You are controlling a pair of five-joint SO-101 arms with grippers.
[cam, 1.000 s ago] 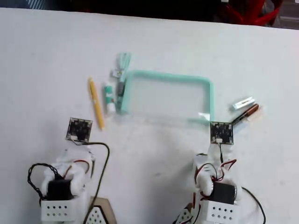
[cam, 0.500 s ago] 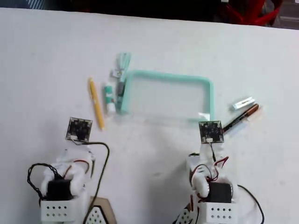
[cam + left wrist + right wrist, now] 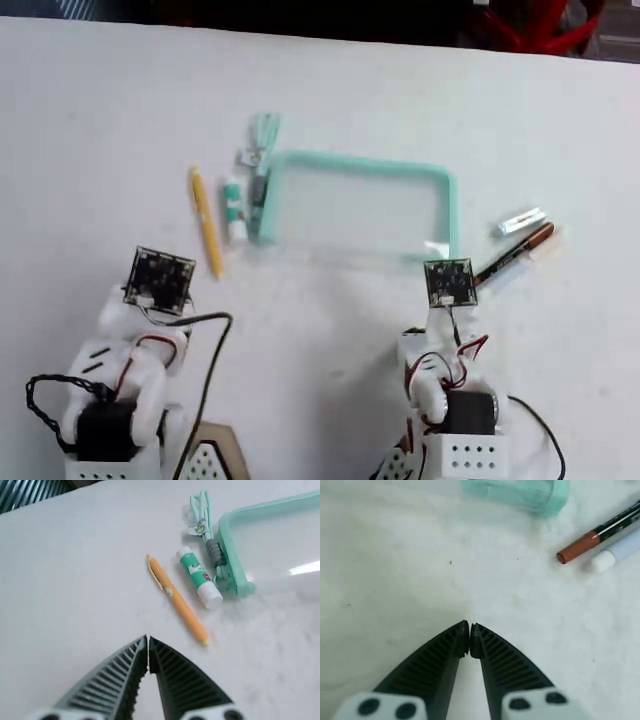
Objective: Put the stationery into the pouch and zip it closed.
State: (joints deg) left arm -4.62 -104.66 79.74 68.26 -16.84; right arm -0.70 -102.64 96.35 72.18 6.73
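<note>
- While both pairs of jaws are hanging pressed together and empty above the surface, I'm judging that nothing is in the pouch yet. It is lying flat, farther out between the arms.
- The pen and glue are lying side by side off the pouch's left end, with the glue nearer it. The marker and a white stick are lying off its right end.
- I'm reading the left jaws as nearest the pen. Its near tip is lying just ahead, slightly to their right, with the long axis running away from the arm, so they would need spreading across it.
</note>
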